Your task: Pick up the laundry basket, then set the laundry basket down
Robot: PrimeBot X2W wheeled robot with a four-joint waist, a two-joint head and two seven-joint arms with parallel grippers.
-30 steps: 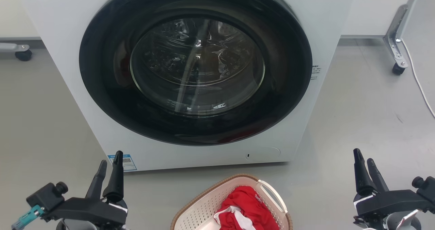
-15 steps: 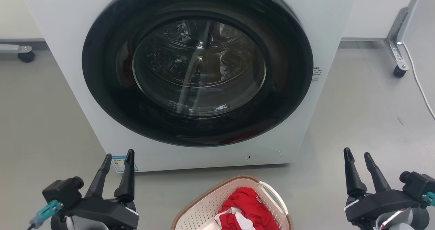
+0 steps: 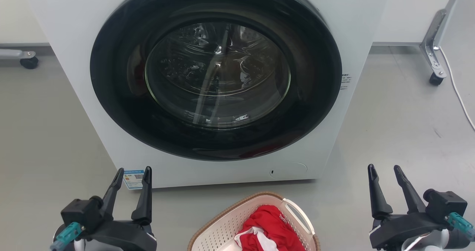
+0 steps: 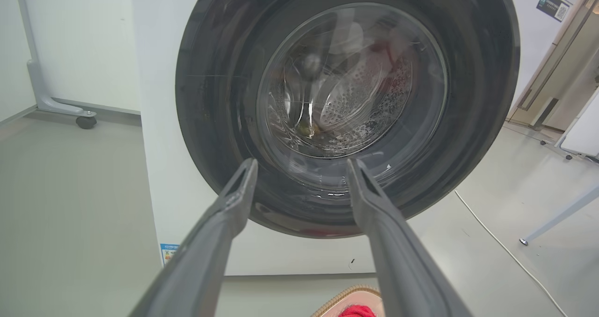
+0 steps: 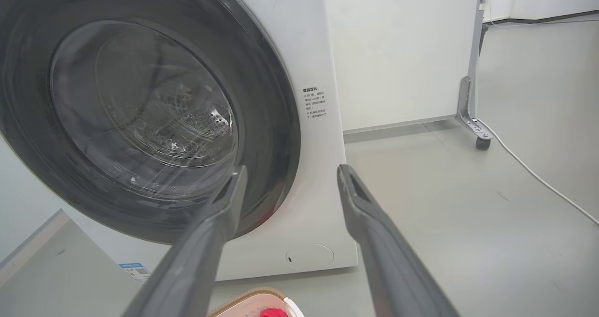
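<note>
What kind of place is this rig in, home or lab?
Likely a lab or test room staged for laundry, not a home: a front-loading washing machine stands on grey floor, a laundry basket of red clothes sits before it, and white partition panels on castor feet stand behind.

I log the laundry basket cream-white, walls dotted with holes, rim brown woven-look | cloth in it red with white | washing machine white, door ring black around clear glass | floor pale grey | sticker low on the machine blue, I think; too small on my feed
</note>
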